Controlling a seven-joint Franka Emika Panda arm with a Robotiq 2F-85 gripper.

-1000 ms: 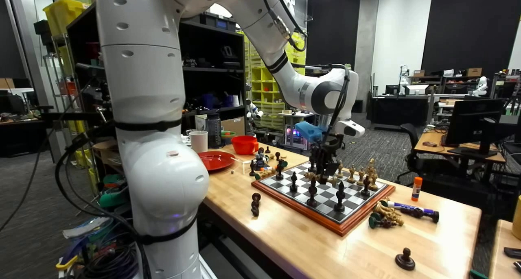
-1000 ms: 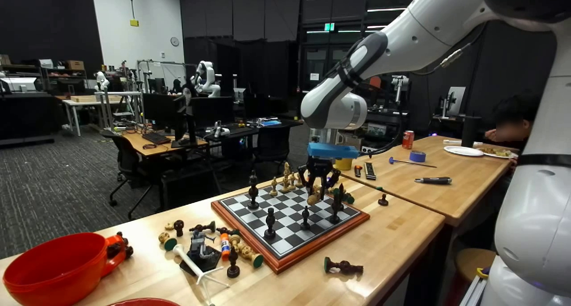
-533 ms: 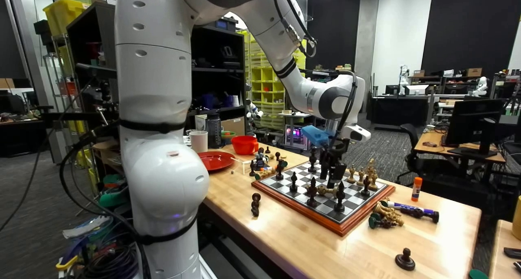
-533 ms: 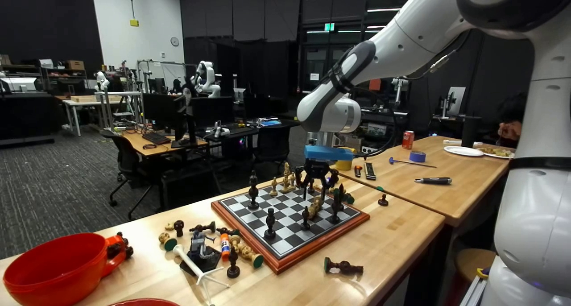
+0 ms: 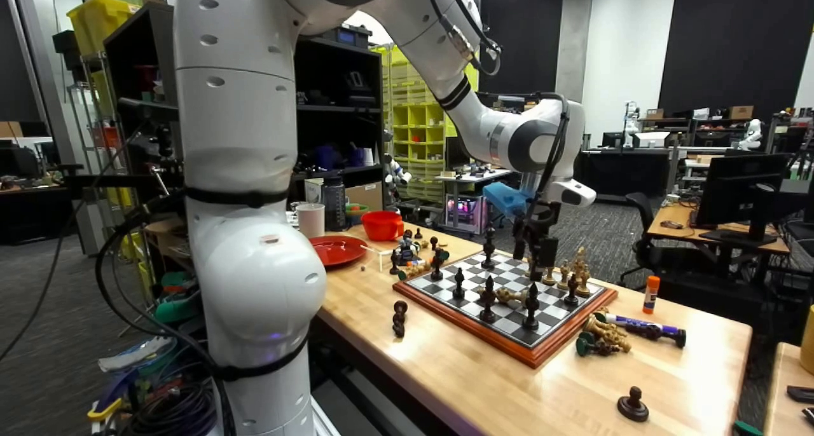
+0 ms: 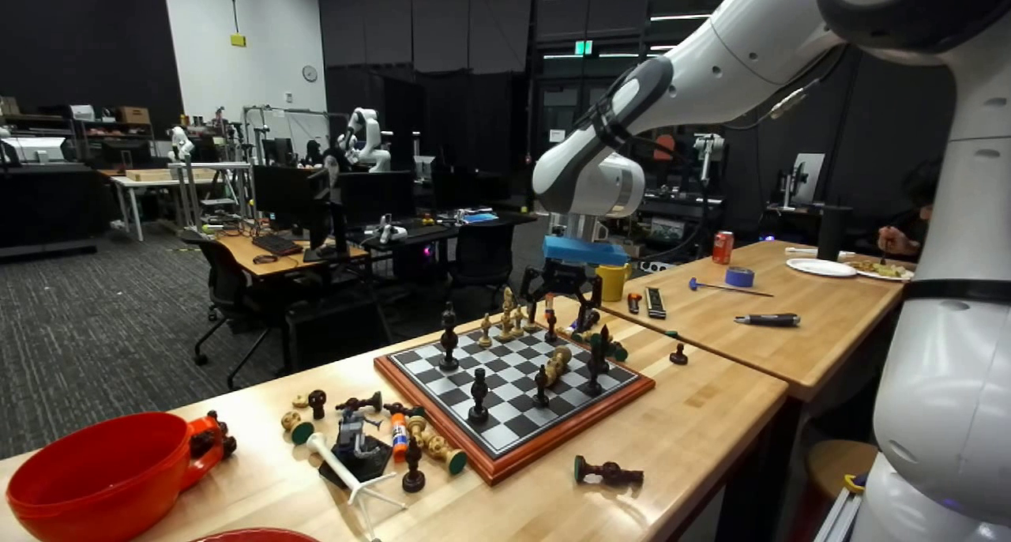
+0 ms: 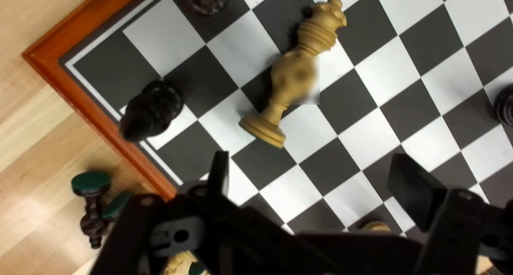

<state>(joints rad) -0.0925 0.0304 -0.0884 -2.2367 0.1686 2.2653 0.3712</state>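
Note:
A light wooden chess piece [image 7: 316, 30] with a crown-like head lies on its side across the chessboard [image 7: 86, 106] in the wrist view; a blurred patch covers its middle. The same light piece [image 6: 558, 366] rests among upright dark pieces in an exterior view. My gripper [image 7: 310, 166] is open wide, with board squares visible between its pads. It hangs above the board, apart from the fallen piece. Beyond the lying piece's base stands a tall dark piece [image 7: 152, 110], close to the board's edge. Part of a light piece [image 7: 376, 226] shows below, mostly hidden by the gripper.
Upright light pieces [image 6: 508, 321] stand at the board's far side. Loose pieces [image 5: 601, 337], a glue stick [image 5: 651, 295] and a dark pawn [image 5: 633, 405] are on the table. A red bowl [image 6: 103, 479], a small robot figure [image 6: 355, 439] and a red plate [image 5: 337, 250] sit off the board's other side.
A second ago the gripper had the light piece between its fingers above the board. It let go, the piece came to lie on the squares, and the gripper opened wider, rose and moved away.

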